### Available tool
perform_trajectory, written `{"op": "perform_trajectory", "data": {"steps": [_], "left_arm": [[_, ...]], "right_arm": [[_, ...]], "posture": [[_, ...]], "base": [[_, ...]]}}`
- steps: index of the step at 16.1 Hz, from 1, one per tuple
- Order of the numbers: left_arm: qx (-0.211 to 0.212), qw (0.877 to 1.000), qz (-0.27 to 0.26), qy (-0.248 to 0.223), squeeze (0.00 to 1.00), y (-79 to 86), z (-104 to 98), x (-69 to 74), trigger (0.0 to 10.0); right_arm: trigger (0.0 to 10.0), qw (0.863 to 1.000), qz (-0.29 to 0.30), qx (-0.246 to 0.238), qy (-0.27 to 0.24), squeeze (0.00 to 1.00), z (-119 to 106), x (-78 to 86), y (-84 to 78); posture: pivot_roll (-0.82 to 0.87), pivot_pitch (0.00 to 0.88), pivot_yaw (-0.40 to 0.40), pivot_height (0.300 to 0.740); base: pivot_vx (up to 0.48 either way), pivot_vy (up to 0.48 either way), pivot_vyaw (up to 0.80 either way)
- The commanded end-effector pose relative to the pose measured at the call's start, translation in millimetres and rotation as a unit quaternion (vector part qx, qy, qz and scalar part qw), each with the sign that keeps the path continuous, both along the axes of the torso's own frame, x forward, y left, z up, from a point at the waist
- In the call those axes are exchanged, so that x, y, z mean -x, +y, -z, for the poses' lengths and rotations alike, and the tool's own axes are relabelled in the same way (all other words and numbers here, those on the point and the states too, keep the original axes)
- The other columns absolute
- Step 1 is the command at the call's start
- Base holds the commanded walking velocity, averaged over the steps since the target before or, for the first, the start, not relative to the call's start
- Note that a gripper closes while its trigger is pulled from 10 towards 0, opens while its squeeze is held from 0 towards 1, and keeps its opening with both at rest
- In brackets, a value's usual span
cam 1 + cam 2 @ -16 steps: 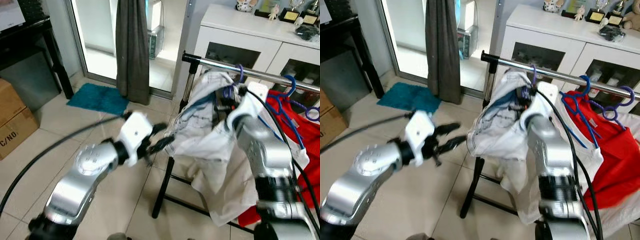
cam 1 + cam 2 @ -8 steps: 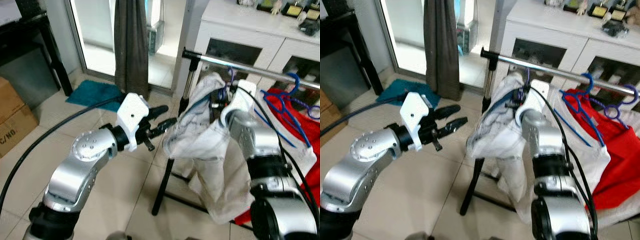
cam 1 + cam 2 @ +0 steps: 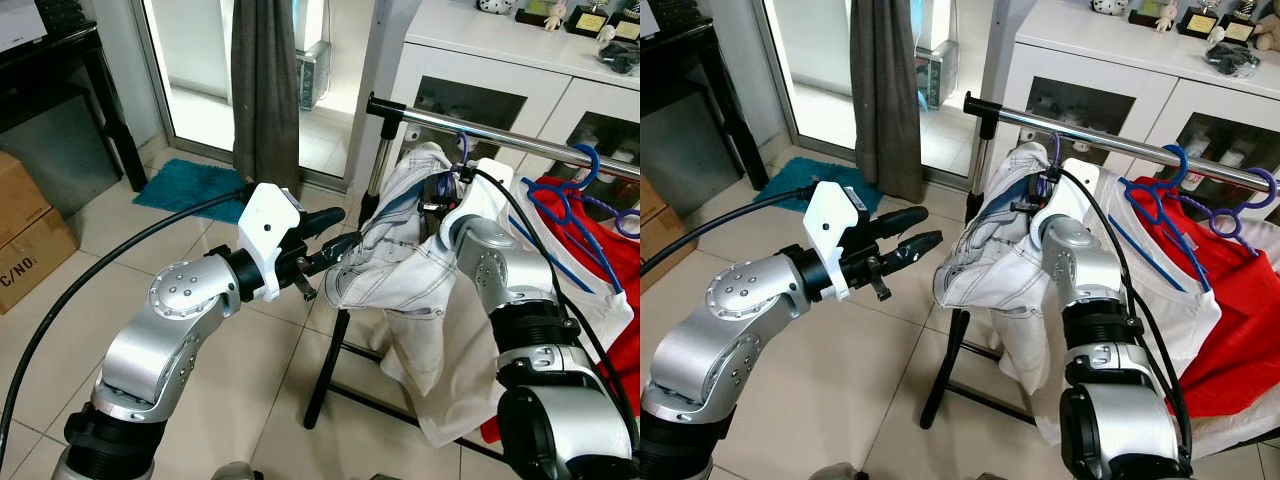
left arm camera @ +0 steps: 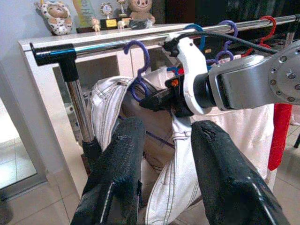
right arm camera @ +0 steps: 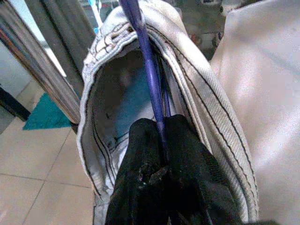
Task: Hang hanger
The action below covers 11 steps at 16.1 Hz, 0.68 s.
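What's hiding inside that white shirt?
Inside the white shirt a purple hanger runs down into the right claw, which is shut on it. Its hook sticks out by the rail. The hanger's arms are covered by cloth.

teal mat on tiled floor by the glass door, dark curtain hanging above it. cardboard box at far left under a black table. white cabinet behind, trophies on top.

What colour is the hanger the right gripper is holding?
Purple; the hanger, pinched by the right gripper, shows best in the right wrist view.
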<state>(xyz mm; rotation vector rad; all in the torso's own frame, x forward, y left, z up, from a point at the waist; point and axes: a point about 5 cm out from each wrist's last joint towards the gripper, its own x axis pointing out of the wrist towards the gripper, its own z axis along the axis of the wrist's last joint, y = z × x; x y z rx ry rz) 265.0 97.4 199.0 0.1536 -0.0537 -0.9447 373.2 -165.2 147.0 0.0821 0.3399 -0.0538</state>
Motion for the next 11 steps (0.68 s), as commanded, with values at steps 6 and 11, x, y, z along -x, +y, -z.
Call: {"op": "perform_trajectory", "data": {"steps": [6, 11], "left_arm": [[-0.006, 1.0, 0.011, -0.007, 0.0, -4.5, -3.3, 2.9, 10.0], [-0.004, 1.0, 0.019, -0.015, 0.0, -7.0, -7.3, 0.2, 10.0]], "right_arm": [[10.0, 0.995, 0.016, 0.001, -0.095, 0.0, -37.7, 12.2, -7.0], [10.0, 0.996, 0.017, 0.013, -0.092, 0.0, -44.6, 1.5, -6.9]], "posture": [[0.08, 0.0, -0.084, 0.74], [0.07, 0.0, -0.07, 0.74]], "base": [[0.0, 0.0, 0.0], [0.0, 0.0, 0.0]]}}
